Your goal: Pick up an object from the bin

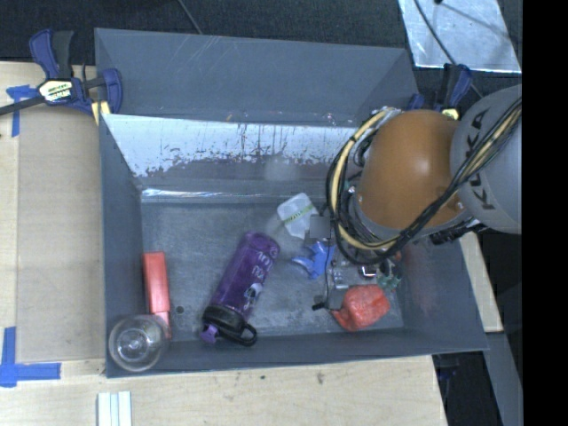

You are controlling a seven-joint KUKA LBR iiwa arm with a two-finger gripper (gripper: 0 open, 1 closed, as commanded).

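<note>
The gripper [335,282] is seen just beside one red lump [364,309] near the bin's [266,87] lower right corner; whether it is open or closed cannot be told. Also counted: one blue piece [312,261], one pale wad [295,211], one purple bottle [244,282], one pink block [157,284], one clear cup [136,343].

Bin: a grey metal bin [266,74] with a handful of loose things on its floor.
Arm: the arm [413,171], under an orange cover and looped cables, reached in over the bin's right side.
Gripper: the gripper [335,284] was low near the right near corner, just beside a red lumpy thing [364,308] and a small blue piece [312,261].
Purple bottle: the purple bottle [244,280] lay slantwise mid-floor, black cap toward the near edge.
Pale packet: a pale packet [295,211] lay just behind the blue piece.
Red block: a red block [157,282] lay along the left wall.
Clear glass: a clear glass [136,342] stood in the left near corner.
</note>
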